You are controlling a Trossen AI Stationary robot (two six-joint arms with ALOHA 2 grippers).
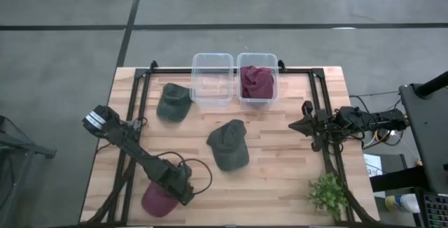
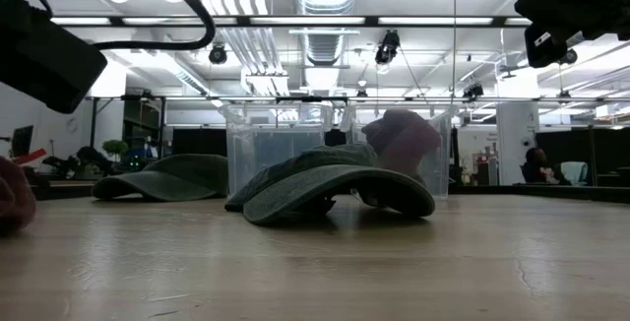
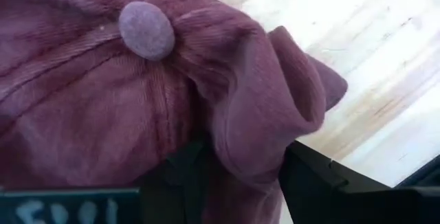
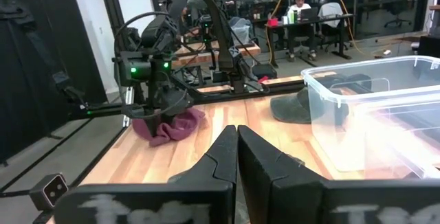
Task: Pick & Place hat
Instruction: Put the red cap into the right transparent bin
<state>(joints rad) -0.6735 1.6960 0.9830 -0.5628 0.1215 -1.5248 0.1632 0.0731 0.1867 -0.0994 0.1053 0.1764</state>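
A maroon hat (image 1: 155, 200) lies near the table's near left corner; its crown fills much of the left wrist view. My left gripper (image 1: 180, 193) is down on it and closing on its cloth. A dark green cap (image 1: 229, 145) rests on its brim at mid-table, and a second green cap (image 1: 173, 102) lies farther left. Two clear bins stand at the far edge: the left bin (image 1: 212, 78) shows nothing inside, the right bin (image 1: 257, 82) holds another maroon hat. My right gripper (image 4: 237, 138) is shut and waits at the table's right side (image 1: 295, 124). My left gripper has a bunched fold of the maroon hat's crown (image 3: 251, 148), beside the top button, between its two fingers (image 3: 316, 183). It comes slanting down from the table's left. The hat's lower part sits on the table (image 4: 172, 131).
A small green plant (image 1: 327, 194) stands at the near right corner. Black frame rails (image 1: 323, 102) run along the table's left, right and far sides. Bare wood lies between the green caps and the near edge.
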